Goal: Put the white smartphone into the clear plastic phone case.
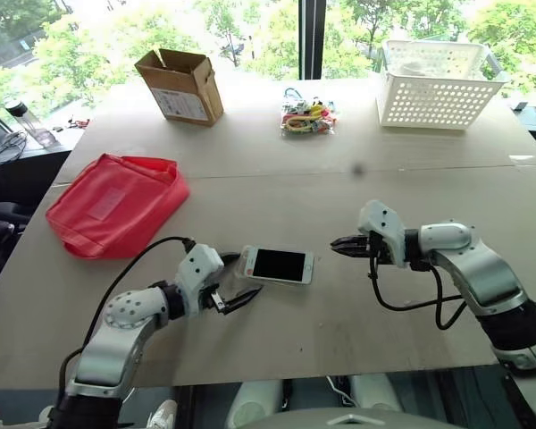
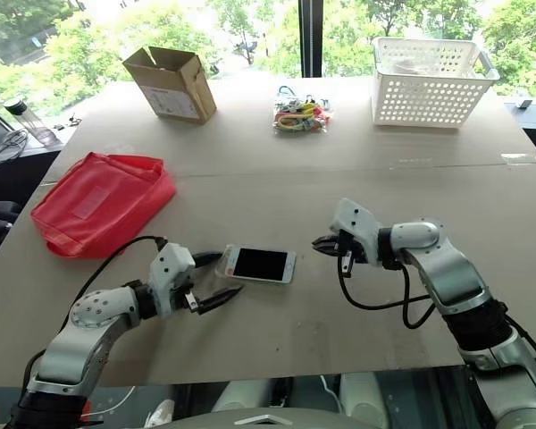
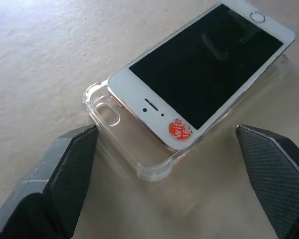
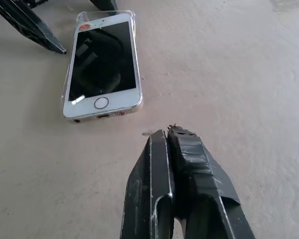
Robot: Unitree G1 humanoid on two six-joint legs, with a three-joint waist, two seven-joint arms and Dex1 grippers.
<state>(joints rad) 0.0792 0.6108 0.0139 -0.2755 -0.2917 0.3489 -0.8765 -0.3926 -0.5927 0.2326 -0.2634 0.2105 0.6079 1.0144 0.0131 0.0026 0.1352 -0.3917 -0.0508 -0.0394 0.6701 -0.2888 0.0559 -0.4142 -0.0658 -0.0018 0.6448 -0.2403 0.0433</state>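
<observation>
White smartphone [image 3: 204, 64] lies on clear plastic phone case [image 3: 139, 159], skewed, not seated, table centre-near. Left gripper [image 1: 235, 282] spread wide at case's left end; right gripper [image 1: 342, 244] closed, just right of phone. Risk: uneven squeeze slides phone off instead of seating.

Red bag [image 1: 116, 204] left; cardboard box [image 1: 180, 86], cable bundle [image 1: 307, 118], white basket [image 1: 439, 83] along far edge.
</observation>
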